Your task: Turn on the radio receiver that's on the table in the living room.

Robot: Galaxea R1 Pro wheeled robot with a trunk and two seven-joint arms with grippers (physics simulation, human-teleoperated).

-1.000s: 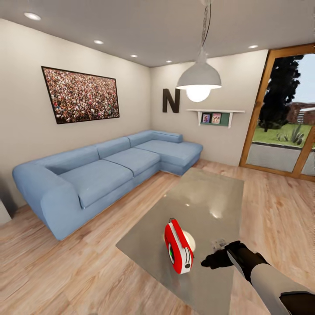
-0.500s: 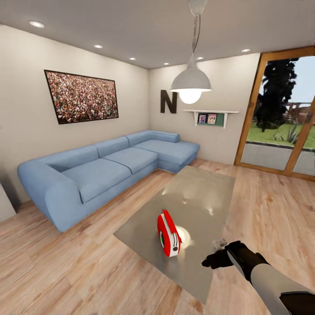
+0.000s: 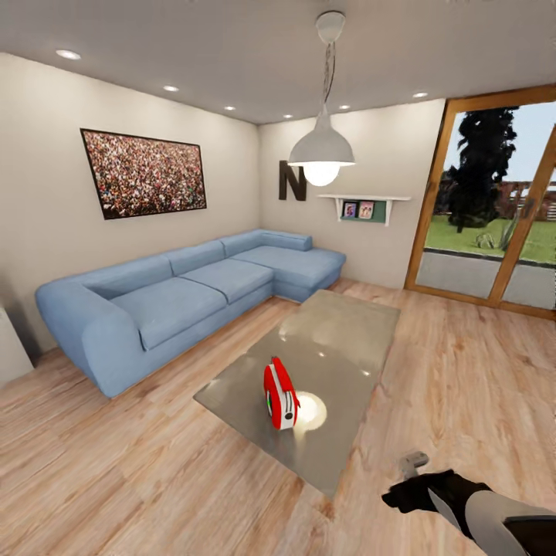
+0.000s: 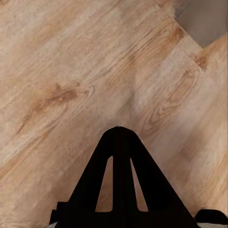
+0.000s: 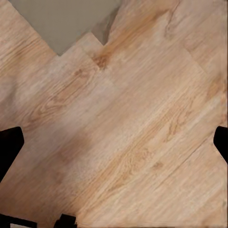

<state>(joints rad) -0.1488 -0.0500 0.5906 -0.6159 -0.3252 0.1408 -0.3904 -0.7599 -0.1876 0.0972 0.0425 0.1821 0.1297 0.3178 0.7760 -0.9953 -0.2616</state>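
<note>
Head view: right gripper point(image 3: 409, 494), jaws apart, sits well short of the radio receiver point(image 3: 280, 393) near the table point(image 3: 340, 340) edge, where a clumsy reach risks toppling it; left jaws together.

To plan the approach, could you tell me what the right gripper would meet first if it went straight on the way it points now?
Most likely the wood floor: the right gripper looks down at bare planks, with the table corner off to one side.
</note>
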